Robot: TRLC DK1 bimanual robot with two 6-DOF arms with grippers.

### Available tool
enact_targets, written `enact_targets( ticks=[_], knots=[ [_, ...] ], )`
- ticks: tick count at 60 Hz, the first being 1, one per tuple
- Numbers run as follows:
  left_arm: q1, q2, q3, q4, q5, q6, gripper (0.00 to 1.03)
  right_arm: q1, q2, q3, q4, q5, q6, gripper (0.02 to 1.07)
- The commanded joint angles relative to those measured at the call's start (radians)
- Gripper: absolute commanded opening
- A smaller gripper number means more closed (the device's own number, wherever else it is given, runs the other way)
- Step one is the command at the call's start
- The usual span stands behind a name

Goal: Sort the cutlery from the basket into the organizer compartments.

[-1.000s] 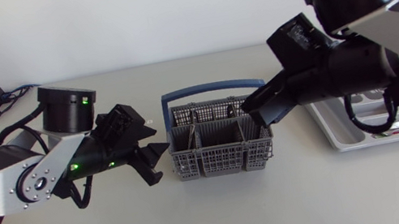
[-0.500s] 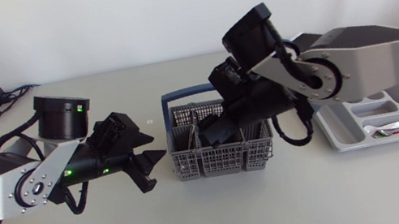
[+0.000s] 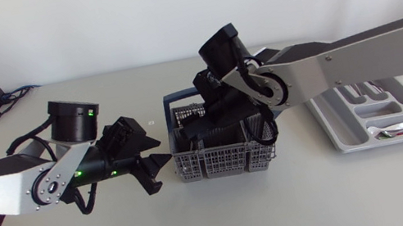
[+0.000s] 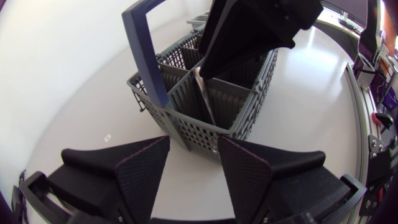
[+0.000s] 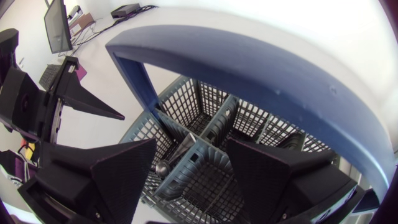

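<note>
The basket (image 3: 227, 163) sits in the middle of the frame on the white table (image 3: 228, 216). It is grey plastic, and its walls are full of little square holes, like a net. Thin walls cut the inside into small boxes. A thick blue handle (image 3: 182, 96) bends over it, smooth and flat.

The left gripper (image 3: 160, 153) is low at the basket's left side, just beside the wall but not touching it. Its two black wedge fingers are spread apart with nothing between them.

The right arm (image 3: 357, 52) comes in from the right edge of the frame and goes over the basket. The right gripper (image 5: 191, 149) hangs over the boxes, close under the blue handle. Its fingers are spread wide too, and they pinch nothing. A shiny metal piece (image 4: 204, 99) stands in one box by a thin wall, long and slim. In the right wrist view its round end shows just beside one finger. I cannot tell if they touch. It is tight in there, with the handle on one side and the box walls below.

The organizer (image 3: 339, 135) is at the right of the frame, a little apart from the basket. It is a pale grey tray with long smooth slots and round corners. A spoon (image 3: 388, 131) lies in the slot nearest the bottom of the frame. A wide stretch of white table runs along the bottom of the frame.
</note>
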State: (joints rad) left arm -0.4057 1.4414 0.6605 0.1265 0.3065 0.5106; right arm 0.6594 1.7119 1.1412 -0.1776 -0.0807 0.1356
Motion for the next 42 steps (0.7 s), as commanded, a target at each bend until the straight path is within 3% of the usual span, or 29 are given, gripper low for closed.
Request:
enact_targets(
  ticks=[1,42],
  knots=[
    [0.005,0.025,-0.019,0.016,0.013,0.019,0.55,0.009,0.025,0.012,0.029,0.009,0.042,0.84],
    [-0.010,0.111,-0.015,0.056,0.013,0.016,0.54,0.066,0.057,-0.018,0.081,0.075,0.073,0.83]
  ],
)
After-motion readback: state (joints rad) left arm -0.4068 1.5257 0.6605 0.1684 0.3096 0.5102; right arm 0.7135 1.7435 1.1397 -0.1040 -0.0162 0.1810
